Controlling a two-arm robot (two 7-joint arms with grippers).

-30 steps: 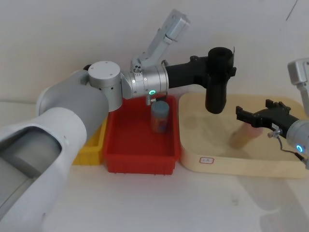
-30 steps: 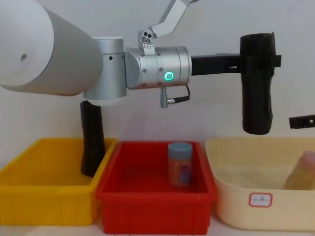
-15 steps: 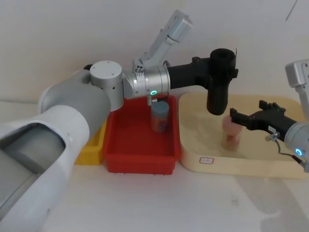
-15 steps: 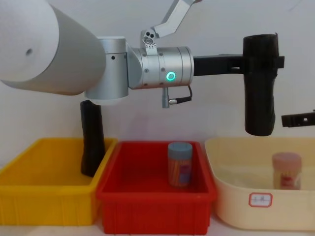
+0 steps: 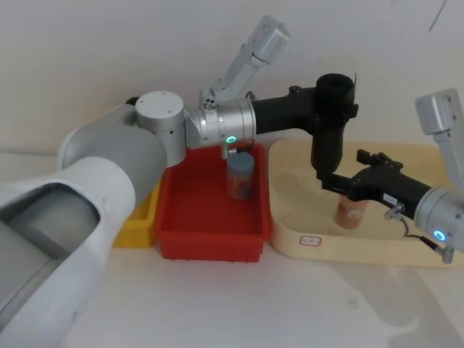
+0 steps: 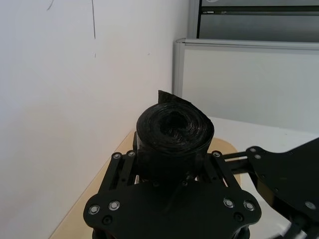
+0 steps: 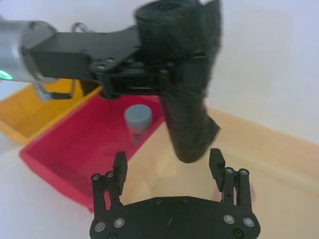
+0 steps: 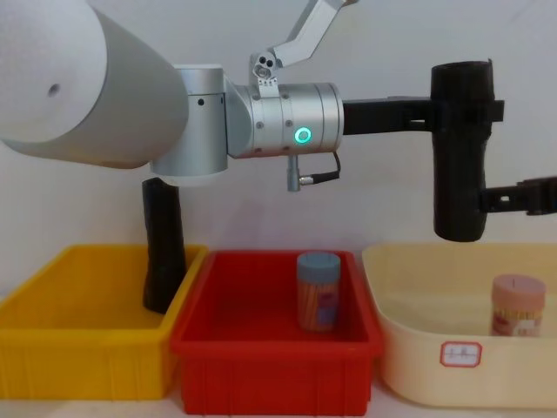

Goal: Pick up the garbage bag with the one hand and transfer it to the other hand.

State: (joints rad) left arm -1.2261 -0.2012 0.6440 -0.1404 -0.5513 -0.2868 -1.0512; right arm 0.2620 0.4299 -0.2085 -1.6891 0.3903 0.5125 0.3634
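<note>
Chest view, starting at the left: a yellow bin [image 8: 52,326] has a slim black roll [image 8: 163,248] standing upright in it, against the side next to the red bin [image 8: 270,370]. Inside the red one there's a canister with a blue lid [image 8: 317,290], upright, towards the right side.

Above those two, the big silver left arm reaches across towards the right, green ring [image 8: 302,135] glowing on the wrist. Its left gripper [image 8: 461,103] is clamped on the garbage bag [image 8: 459,183] near the top end, fingers pinching it from both sides. The bag hangs straight up and down in the air, over the near-left part of the cream tray [image 8: 418,366], well clear of the tray floor. Left wrist view looks at the rolled end poking out between the fingers, with a loose flap sticking up at the back.

Further right, a pinkish canister [image 8: 517,305] stands upright in the cream tray. The right gripper [image 5: 341,168], blue ring on its wrist, comes in from the right with its fingers spread wide. The tips sit at the bag's lower end, one either side as far as the head view goes. Can't tell whether they actually touch the bag.
</note>
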